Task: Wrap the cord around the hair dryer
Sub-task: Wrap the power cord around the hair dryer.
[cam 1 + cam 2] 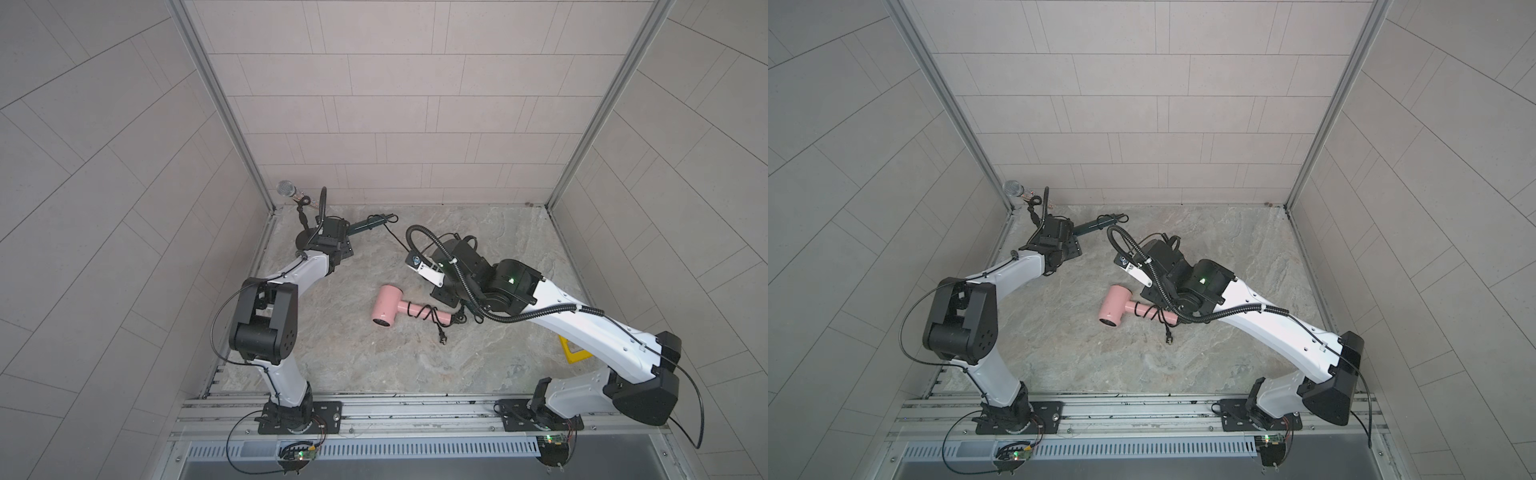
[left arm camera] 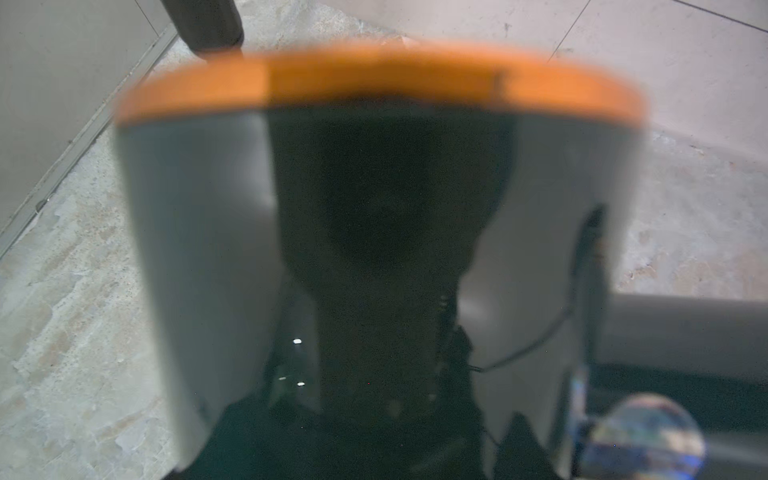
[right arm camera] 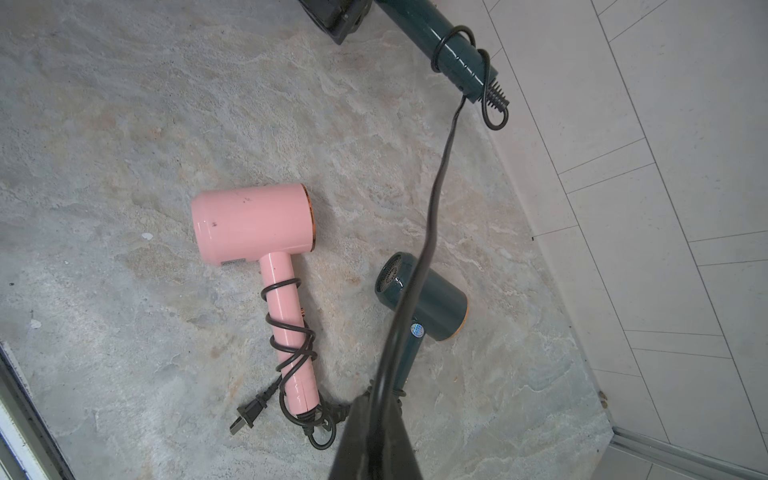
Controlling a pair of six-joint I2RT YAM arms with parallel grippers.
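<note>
Right wrist view, right hand [image 3: 374, 411] closed on cord [image 3: 436, 187], left hand [image 1: 345, 233] gripping green dryer [image 3: 440, 45], its head cut off

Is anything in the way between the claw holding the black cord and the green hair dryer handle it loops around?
Nothing visible is. The cord runs free from the right gripper to the handle of the dark green hair dryer. A second green hair dryer and the pink hair dryer lie lower, on the table.

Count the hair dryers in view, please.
3: pink dryer mid-table; green dryer beside it; second green dryer held in the left claw. Others may hide under arms.
</note>
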